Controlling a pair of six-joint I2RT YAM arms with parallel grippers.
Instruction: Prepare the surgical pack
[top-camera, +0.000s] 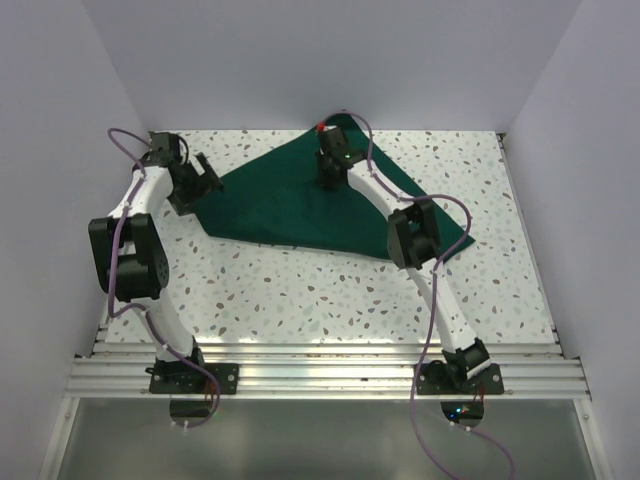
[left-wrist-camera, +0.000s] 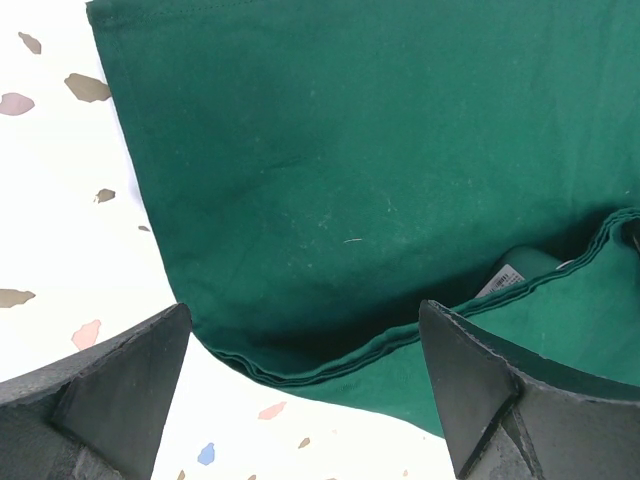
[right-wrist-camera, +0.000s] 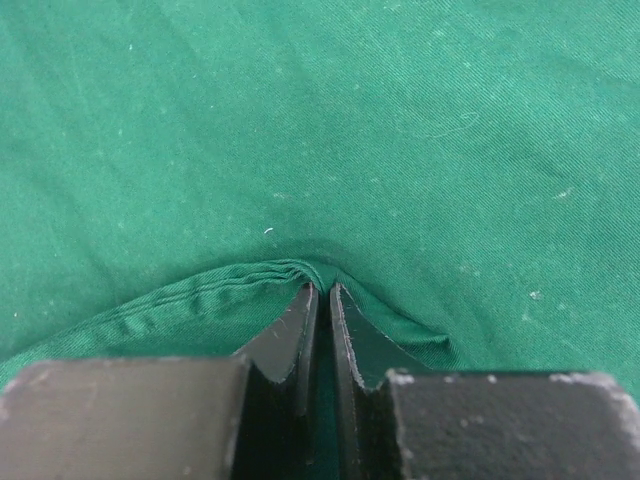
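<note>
The dark green cloth (top-camera: 300, 205) lies folded into a rough triangle on the speckled table. My right gripper (top-camera: 330, 178) is shut on a hemmed edge of the cloth (right-wrist-camera: 250, 290) near the middle of the bundle, its jaws pinching the fabric. My left gripper (top-camera: 205, 185) is open at the cloth's left corner; in the left wrist view the layered folded edge (left-wrist-camera: 330, 355) lies between its fingers (left-wrist-camera: 130, 390), and a white label (left-wrist-camera: 505, 278) peeks from under a fold. The steel tray, the scissors and the gauze are hidden.
The speckled tabletop (top-camera: 330, 300) lies between the cloth and the aluminium rails (top-camera: 320, 370) at the near edge. White walls close in the left, back and right sides. Purple cables run along both arms.
</note>
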